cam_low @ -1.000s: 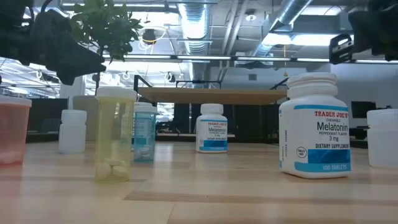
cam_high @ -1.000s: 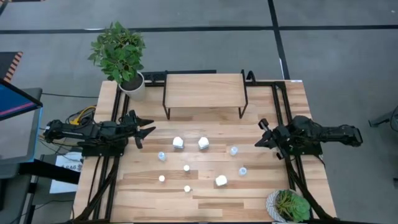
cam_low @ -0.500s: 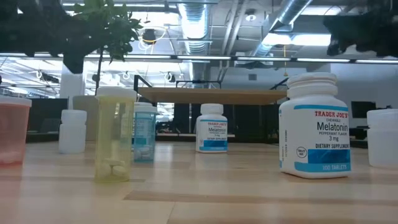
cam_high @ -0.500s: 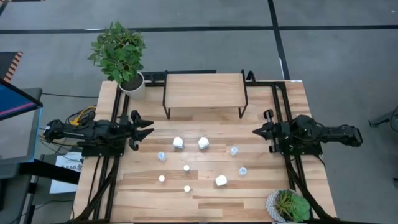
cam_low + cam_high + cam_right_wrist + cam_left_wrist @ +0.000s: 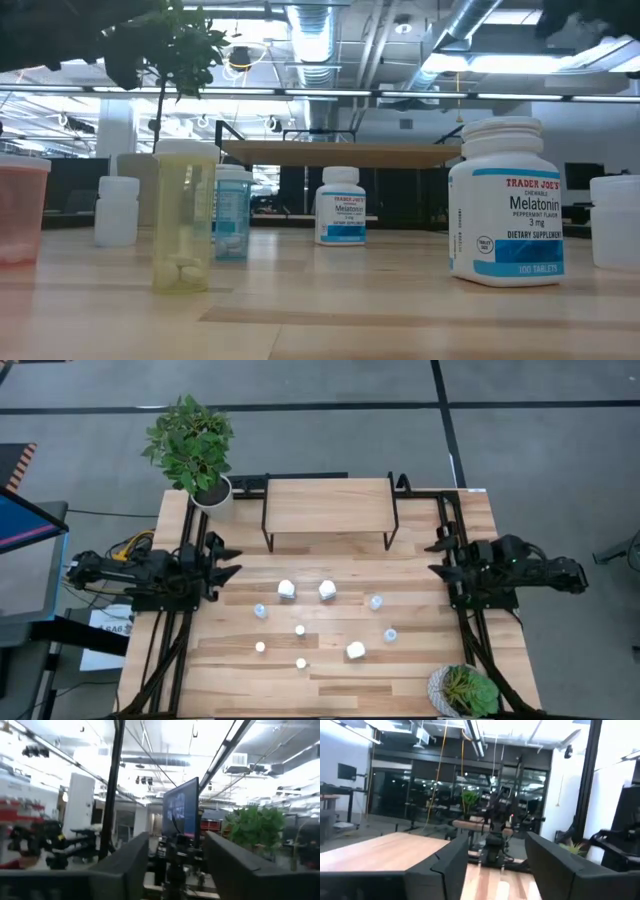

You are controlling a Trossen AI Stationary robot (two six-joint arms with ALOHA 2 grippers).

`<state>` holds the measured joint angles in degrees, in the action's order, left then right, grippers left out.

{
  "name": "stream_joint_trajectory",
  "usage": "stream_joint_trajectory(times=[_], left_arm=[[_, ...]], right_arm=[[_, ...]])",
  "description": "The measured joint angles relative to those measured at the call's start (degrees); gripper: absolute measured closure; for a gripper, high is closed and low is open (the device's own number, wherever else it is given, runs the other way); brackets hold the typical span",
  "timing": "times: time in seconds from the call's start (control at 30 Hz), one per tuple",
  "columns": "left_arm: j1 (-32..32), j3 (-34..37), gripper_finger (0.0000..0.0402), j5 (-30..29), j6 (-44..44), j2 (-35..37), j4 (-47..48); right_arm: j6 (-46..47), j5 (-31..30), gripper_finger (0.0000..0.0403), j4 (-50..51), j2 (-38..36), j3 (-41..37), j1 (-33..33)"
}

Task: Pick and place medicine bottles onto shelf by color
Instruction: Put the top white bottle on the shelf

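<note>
Several small medicine bottles stand upright on their bases in the middle of the table: chunky white ones [image 5: 286, 589] [image 5: 327, 590] [image 5: 355, 651], pale blue ones [image 5: 260, 611] [image 5: 376, 601] [image 5: 390, 635], and smallest pale ones [image 5: 299, 630] [image 5: 260, 647] [image 5: 300, 663]. The wooden shelf [image 5: 328, 505] stands on its black frame at the far middle. My left gripper [image 5: 236, 561] is open and empty near the table's left edge. My right gripper [image 5: 433, 557] is open and empty near the right edge. Both are well clear of the bottles.
A potted plant [image 5: 195, 445] stands at the far left corner and another [image 5: 465, 690] at the near right corner. In the low view a yellow bottle [image 5: 185, 215] and a white labelled bottle [image 5: 505, 200] stand nearest the camera. Bare wood lies between bottles and shelf.
Both grippers have drawn back from the bottles, the left mostly upward and the right toward the right edge and a little toward the far edge. Both have risen, almost out of the top of the low view. The bottles have stayed put.
</note>
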<state>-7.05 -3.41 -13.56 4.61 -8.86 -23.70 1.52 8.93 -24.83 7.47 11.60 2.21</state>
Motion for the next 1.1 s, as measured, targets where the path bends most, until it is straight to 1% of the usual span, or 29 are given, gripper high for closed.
stream_joint_trajectory(times=[0.07, 0.13, 0.2, 0.3, 0.43, 0.53, 0.67, 0.8, 0.93, 1.1], left_arm=[[0.00, -2.90, 0.0186, 0.57, -1.35, -3.89, -0.08], [0.00, -6.19, 0.0169, 0.99, -3.83, -8.64, 0.36], [0.00, -9.83, 0.0158, 0.98, -6.28, -14.74, 1.53], [0.00, -14.99, 0.0152, 1.11, -8.49, -22.99, 5.58], [0.00, -20.80, 0.0157, 1.31, -7.58, -30.79, 9.33], [0.00, -23.86, 0.0163, 1.31, -6.57, -35.09, 12.26], [0.00, -25.63, 0.0167, 1.31, -6.46, -38.57, 12.71], [0.00, -25.76, 0.0168, 1.31, -6.42, -40.16, 12.85], [0.00, -25.77, 0.0168, 1.31, -6.40, -40.67, 12.90], [0.00, -25.80, 0.0168, 1.29, -6.87, -40.66, 12.87]], right_arm=[[4.50, 0.02, 0.0153, -0.95, 2.43, 2.11, -0.41], [5.98, 0.88, 0.0147, 2.41, 5.32, 5.10, -1.14], [6.03, 1.49, 0.0147, 8.94, 8.81, 8.60, -2.15], [6.09, 1.44, 0.0152, 20.58, 15.41, 14.70, -3.59], [10.51, 1.25, 0.0164, 36.94, 23.29, 22.55, -4.59], [13.88, 1.22, 0.0173, 43.86, 28.77, 26.06, -5.47], [14.99, 1.27, 0.0181, 45.83, 36.32, 27.30, -6.49], [14.98, 1.31, 0.0181, 45.70, 43.07, 27.41, -7.10], [13.09, 1.33, 0.0173, 45.39, 49.64, 27.39, -7.06], [10.28, 1.38, 0.0155, 45.79, 55.97, 27.39, -6.09]])
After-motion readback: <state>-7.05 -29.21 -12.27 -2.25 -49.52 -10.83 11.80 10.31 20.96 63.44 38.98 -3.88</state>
